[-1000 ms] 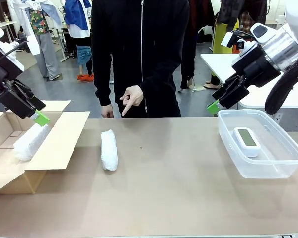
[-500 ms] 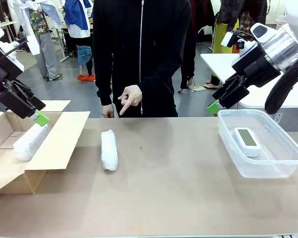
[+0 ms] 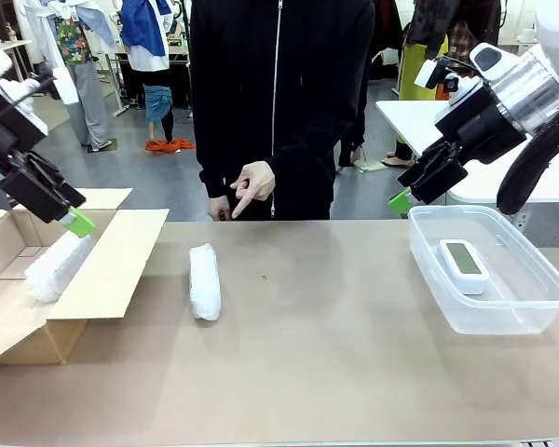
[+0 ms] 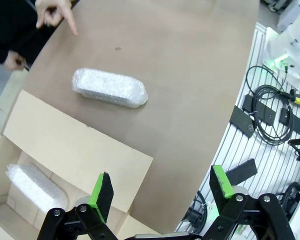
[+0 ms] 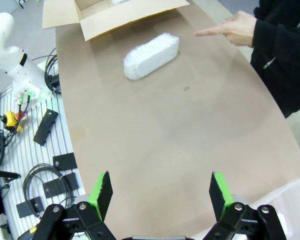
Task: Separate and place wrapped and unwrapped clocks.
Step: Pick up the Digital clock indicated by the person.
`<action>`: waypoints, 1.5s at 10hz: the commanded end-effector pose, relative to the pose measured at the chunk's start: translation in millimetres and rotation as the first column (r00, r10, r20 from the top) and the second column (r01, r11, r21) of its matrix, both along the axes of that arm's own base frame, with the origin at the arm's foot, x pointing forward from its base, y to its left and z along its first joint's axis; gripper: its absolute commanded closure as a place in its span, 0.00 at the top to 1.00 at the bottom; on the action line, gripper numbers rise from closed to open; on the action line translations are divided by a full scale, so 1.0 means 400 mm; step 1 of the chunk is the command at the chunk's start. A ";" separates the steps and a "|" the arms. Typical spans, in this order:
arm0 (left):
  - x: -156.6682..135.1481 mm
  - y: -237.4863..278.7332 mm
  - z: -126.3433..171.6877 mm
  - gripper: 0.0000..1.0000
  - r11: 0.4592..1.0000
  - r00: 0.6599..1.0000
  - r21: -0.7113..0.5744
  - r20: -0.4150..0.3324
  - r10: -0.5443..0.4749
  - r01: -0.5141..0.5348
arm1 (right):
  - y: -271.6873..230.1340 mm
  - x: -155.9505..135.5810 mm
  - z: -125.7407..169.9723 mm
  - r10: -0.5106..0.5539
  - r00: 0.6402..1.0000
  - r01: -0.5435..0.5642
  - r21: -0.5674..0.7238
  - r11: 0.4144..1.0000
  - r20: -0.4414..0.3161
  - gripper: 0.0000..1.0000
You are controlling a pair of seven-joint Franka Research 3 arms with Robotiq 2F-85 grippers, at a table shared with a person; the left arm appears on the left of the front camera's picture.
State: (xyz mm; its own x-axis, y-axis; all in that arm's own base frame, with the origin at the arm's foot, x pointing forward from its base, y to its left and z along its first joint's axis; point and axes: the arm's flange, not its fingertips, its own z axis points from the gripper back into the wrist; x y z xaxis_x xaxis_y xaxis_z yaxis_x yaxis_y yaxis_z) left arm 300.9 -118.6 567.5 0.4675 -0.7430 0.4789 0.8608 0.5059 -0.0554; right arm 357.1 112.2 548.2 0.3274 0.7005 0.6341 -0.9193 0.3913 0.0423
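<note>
the one wrapped bundle [image 3: 204,281] left on the counter [image 3: 335,354] lies with its long axis running away from the robot toward the person, just right of the cardboard box [image 3: 93,279] that already holds the other bundle [image 3: 54,264], so the left tool [image 3: 74,222], jaws spread and empty above the box flap, looks nearer than the right tool [image 3: 402,198]. the right tool hangs released by the clear tub [image 3: 503,312] holding the bare clock [image 3: 461,264]. the person's hand [image 3: 252,184] points down at the far edge; the tan counter around the bundle is bare, leaving room to approach.
</note>
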 end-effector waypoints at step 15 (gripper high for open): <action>0.259 -0.366 -0.313 1.00 0.497 0.455 0.219 -0.215 0.864 -0.840 | -0.007 0.002 0.002 0.017 1.000 -0.017 -0.008 1.000 0.001 1.00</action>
